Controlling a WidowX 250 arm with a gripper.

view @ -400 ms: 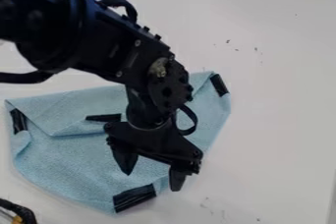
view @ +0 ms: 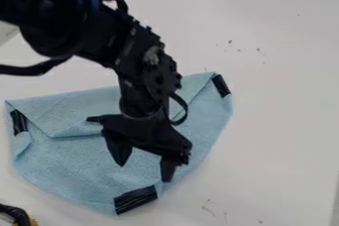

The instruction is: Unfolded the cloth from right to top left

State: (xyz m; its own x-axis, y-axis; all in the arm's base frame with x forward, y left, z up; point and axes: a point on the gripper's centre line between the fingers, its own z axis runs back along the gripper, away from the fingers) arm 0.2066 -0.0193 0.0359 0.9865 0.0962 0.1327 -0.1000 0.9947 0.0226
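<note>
The black gripper [view: 144, 170] hangs over the lower middle of the light blue cloth [view: 73, 160], its two fingers spread apart with nothing between them. The cloth lies on the white table, its upper part folded over in a flap whose tip with black tape points toward the middle, partly behind the gripper. Black tape also marks the left corner, the upper right corner and the bottom edge, the last just below the fingertips. Whether the fingers touch the cloth I cannot tell.
The white table [view: 278, 96] surrounds the cloth. A black cable with a yellowish part [view: 19, 216] shows at the lower left corner. Dark objects stand along the far edge at the upper right.
The gripper has moved a little to the left and up in the view, still spread. The cloth lies as before.
</note>
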